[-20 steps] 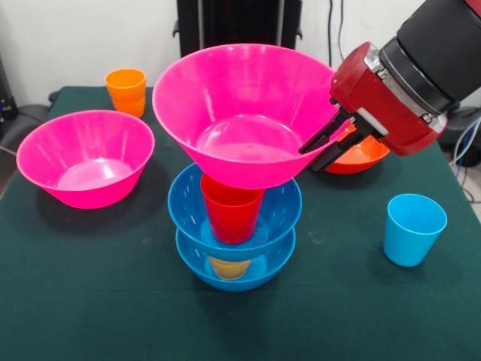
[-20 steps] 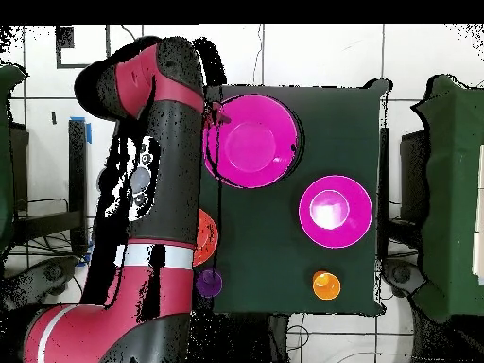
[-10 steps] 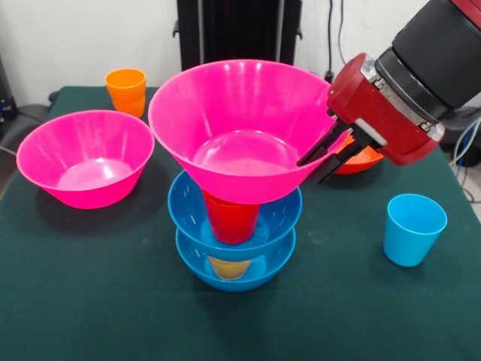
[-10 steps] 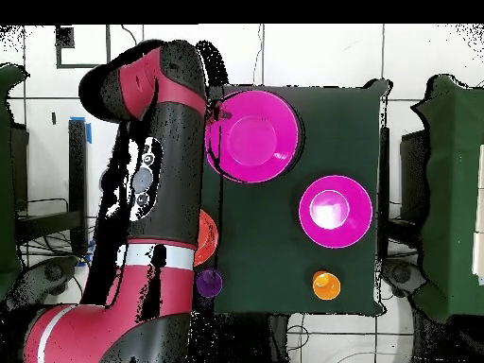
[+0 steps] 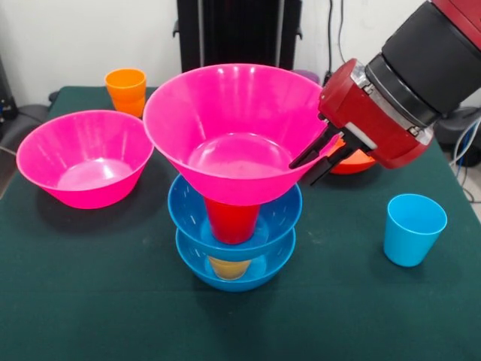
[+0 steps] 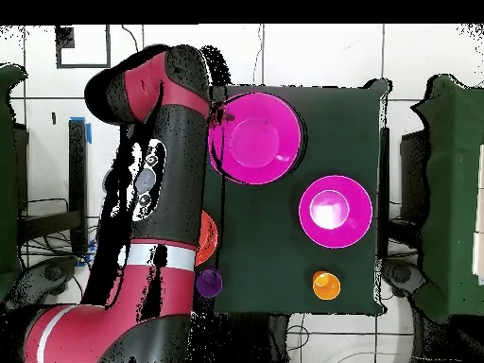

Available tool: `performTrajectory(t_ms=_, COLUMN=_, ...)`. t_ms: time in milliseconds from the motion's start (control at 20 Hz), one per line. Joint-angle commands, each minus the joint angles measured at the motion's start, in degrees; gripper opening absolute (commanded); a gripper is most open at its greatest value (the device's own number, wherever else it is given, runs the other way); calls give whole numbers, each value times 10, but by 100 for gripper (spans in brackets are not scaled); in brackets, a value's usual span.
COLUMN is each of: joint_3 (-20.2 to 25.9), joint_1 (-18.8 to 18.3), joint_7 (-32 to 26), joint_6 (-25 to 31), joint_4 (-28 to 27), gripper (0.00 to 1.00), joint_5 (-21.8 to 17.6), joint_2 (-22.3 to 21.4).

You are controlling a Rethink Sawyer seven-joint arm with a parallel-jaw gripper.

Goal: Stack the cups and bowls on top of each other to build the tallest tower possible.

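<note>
Bowls: two pink, two blue, one orange-red (image 5: 359,161). Gripper (image 5: 319,156) clamps the upper pink bowl's (image 5: 233,128) rim over the tower (image 5: 234,233).

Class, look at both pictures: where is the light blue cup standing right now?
In the front view the light blue cup stands upright alone on the green table at the right, apart from the tower, below the gripper. The overhead view hides it under the arm.

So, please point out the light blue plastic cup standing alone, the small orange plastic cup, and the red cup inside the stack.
Light blue plastic cup (image 5: 414,229), front view, on its outer wall.
Small orange plastic cup (image 5: 126,92), front view, on its side.
Red cup (image 5: 231,222), front view, on its visible wall.
</note>
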Motion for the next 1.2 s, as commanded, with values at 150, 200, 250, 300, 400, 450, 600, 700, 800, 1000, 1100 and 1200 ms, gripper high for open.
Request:
performTrajectory(t_ms=150, joint_3=19, joint_1=4, joint_7=142, joint_6=-31, joint_4=82, gripper=0, joint_5=6, joint_2=11)
performTrajectory(t_ms=200, joint_3=19, joint_1=4, joint_7=145, joint_6=-34, joint_4=84, gripper=0, joint_5=7, joint_2=11)
performTrajectory(t_ms=250, joint_3=19, joint_1=4, joint_7=146, joint_6=-37, joint_4=89, gripper=0, joint_5=8, joint_2=10)
performTrajectory(t_ms=300, joint_3=19, joint_1=4, joint_7=148, joint_6=-41, joint_4=91, gripper=0, joint_5=9, joint_2=9)
performTrajectory(t_ms=400, joint_3=22, joint_1=3, joint_7=149, joint_6=-49, joint_4=98, gripper=0, joint_5=13, joint_2=8)
performTrajectory(t_ms=450, joint_3=23, joint_1=3, joint_7=151, joint_6=-53, joint_4=102, gripper=0, joint_5=15, joint_2=7)
performTrajectory(t_ms=600, joint_3=26, joint_1=3, joint_7=158, joint_6=-67, joint_4=113, gripper=0, joint_5=21, joint_2=5)
performTrajectory(t_ms=700, joint_3=27, joint_1=5, joint_7=164, joint_6=-72, joint_4=118, gripper=0, joint_5=24, joint_2=5)
performTrajectory(t_ms=800, joint_3=25, joint_1=6, joint_7=167, joint_6=-70, joint_4=118, gripper=0, joint_5=27, joint_2=5)
performTrajectory(t_ms=1000, joint_3=24, joint_1=8, joint_7=168, joint_6=-64, joint_4=116, gripper=0, joint_5=30, joint_2=7)
performTrajectory(t_ms=1100, joint_3=23, joint_1=8, joint_7=169, joint_6=-60, joint_4=114, gripper=0, joint_5=30, joint_2=7)
performTrajectory(t_ms=1200, joint_3=23, joint_1=7, joint_7=168, joint_6=-53, joint_4=108, gripper=0, joint_5=29, joint_2=9)
